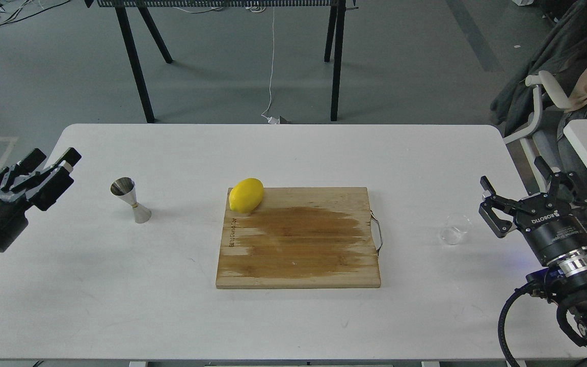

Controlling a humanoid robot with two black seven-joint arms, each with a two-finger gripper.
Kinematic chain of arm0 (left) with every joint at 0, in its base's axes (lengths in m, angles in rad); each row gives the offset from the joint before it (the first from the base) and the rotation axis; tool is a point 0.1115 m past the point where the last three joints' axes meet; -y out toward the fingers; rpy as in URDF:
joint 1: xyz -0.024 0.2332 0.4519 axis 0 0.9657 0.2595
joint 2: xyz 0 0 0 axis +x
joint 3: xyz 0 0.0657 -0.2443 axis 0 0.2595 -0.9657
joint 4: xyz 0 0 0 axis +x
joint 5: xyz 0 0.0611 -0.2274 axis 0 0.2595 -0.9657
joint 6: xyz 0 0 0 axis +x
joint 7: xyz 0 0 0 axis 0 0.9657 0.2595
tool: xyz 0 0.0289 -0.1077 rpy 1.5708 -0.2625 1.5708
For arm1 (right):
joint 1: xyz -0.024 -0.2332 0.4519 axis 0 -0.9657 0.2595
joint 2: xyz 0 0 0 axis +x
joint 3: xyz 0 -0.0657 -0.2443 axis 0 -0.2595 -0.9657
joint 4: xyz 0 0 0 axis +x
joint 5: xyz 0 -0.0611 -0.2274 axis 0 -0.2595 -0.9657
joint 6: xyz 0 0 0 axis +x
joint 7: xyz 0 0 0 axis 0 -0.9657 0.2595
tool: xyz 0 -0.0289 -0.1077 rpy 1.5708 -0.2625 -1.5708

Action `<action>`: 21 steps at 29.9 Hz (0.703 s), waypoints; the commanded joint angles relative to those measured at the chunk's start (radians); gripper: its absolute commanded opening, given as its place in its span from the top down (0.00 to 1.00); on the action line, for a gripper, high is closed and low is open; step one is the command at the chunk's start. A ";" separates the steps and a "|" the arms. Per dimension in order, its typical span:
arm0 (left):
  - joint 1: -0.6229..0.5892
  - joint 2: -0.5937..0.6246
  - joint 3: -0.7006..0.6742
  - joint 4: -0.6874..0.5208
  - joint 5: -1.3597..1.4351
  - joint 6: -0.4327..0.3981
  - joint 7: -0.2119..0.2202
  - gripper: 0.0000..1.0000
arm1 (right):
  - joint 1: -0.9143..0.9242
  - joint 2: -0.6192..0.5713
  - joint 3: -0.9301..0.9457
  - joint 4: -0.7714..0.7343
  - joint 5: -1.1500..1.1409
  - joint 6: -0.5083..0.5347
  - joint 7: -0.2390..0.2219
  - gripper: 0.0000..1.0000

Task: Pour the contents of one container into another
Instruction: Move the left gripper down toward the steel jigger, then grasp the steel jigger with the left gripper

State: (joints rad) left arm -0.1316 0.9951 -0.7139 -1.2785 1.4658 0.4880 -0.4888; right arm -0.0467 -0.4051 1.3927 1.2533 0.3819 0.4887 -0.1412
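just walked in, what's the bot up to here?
Nothing is held yet. The right gripper is open, just right of the clear glass cup on the white table, not touching it. The left gripper hovers open at the table's left edge, apart from the steel jigger, which stands upright. In between, a lemon sits at the far-left corner of the wooden cutting board. No pour has begun.
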 commanded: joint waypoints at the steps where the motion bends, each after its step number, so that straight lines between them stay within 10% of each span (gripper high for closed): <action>1: 0.069 -0.071 0.008 0.056 0.109 0.001 0.000 0.01 | 0.001 0.002 -0.001 0.000 0.000 0.000 0.000 0.01; 21: -0.023 -0.434 0.017 0.504 0.269 0.001 0.000 0.01 | -0.001 0.002 -0.003 0.001 0.000 0.000 0.000 0.01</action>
State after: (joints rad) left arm -0.1157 0.6017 -0.7017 -0.8276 1.7358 0.4888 -0.4886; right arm -0.0473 -0.4034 1.3912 1.2548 0.3819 0.4887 -0.1412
